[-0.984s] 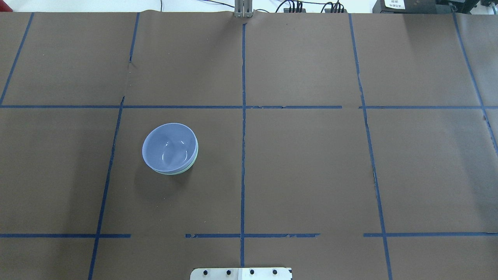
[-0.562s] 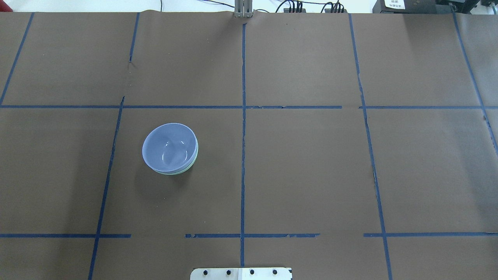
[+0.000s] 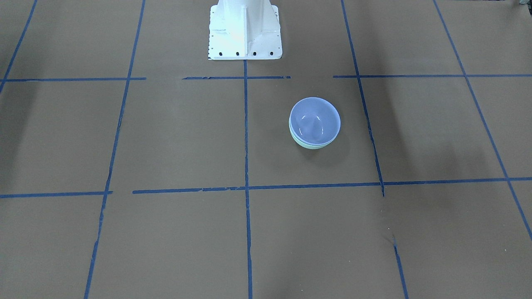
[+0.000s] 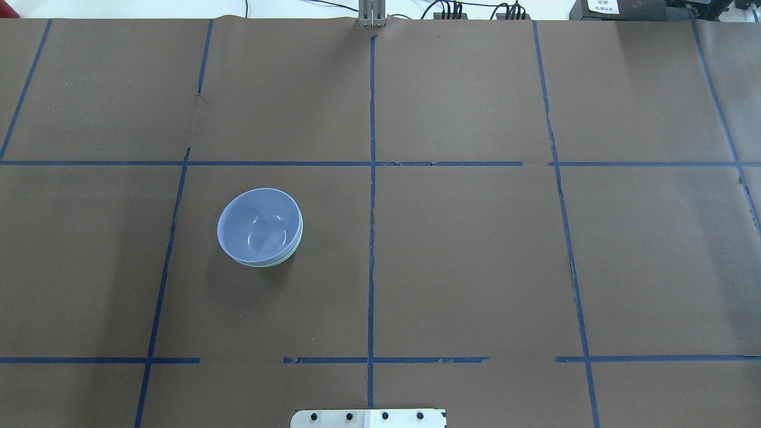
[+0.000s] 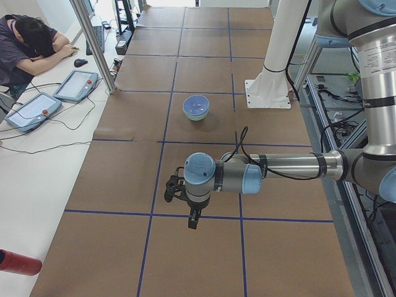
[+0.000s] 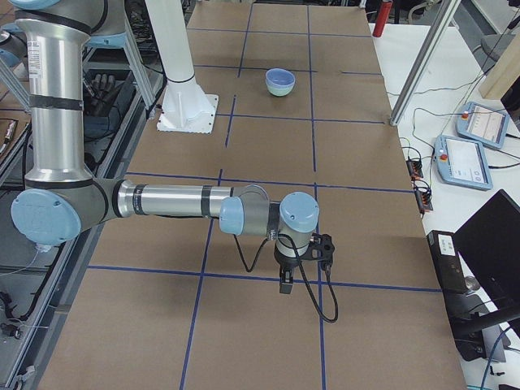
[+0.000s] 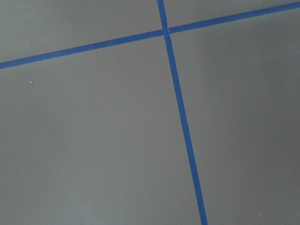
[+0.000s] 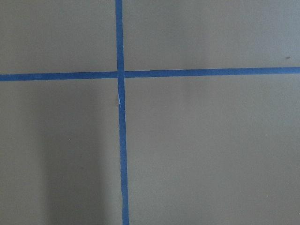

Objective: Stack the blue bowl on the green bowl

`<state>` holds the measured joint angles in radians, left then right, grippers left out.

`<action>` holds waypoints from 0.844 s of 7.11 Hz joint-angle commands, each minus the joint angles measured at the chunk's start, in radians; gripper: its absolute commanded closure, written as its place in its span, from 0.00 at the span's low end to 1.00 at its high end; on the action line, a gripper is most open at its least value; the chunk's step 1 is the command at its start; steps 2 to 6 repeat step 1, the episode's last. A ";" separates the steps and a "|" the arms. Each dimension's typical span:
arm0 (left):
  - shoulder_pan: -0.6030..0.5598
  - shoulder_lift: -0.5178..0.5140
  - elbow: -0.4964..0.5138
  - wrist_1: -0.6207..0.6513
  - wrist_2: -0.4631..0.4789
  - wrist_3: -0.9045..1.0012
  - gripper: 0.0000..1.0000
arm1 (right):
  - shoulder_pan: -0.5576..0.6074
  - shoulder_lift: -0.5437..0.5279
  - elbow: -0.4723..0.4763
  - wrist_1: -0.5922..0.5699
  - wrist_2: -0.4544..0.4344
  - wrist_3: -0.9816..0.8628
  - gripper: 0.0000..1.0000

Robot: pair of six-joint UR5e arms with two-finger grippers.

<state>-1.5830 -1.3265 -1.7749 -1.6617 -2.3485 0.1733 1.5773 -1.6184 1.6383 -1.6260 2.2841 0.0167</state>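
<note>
Blue bowl (image 4: 258, 224) nested in green bowl (image 4: 295, 246), left of bench (image 4: 475, 267) centre; stack looks done. Left end effector (image 5: 193, 218) nearer, bowls lying toward bench middle from it. Right end effector (image 6: 286, 280) well apart, over right side of bench. Finger spread of both: cannot tell.

The surface (image 4: 475, 267) is covered in brown paper, marked into squares by blue tape lines (image 4: 371, 238). The robot's white base (image 3: 244, 33) stands at one edge. The green bowl (image 3: 309, 145) rests in the square just out from the base, on the robot's left of the centre line.
</note>
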 commanded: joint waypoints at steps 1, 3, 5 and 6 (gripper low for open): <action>0.000 0.001 -0.004 0.000 0.000 0.000 0.00 | 0.000 0.000 0.000 0.000 0.000 -0.001 0.00; 0.000 0.001 -0.004 0.000 0.000 0.000 0.00 | 0.000 0.000 0.000 0.000 0.000 -0.001 0.00; 0.000 0.001 -0.004 0.000 0.000 0.000 0.00 | 0.000 0.000 0.000 0.000 0.000 -0.001 0.00; 0.000 0.001 -0.004 0.000 0.000 0.000 0.00 | 0.000 0.000 0.000 0.000 0.000 -0.001 0.00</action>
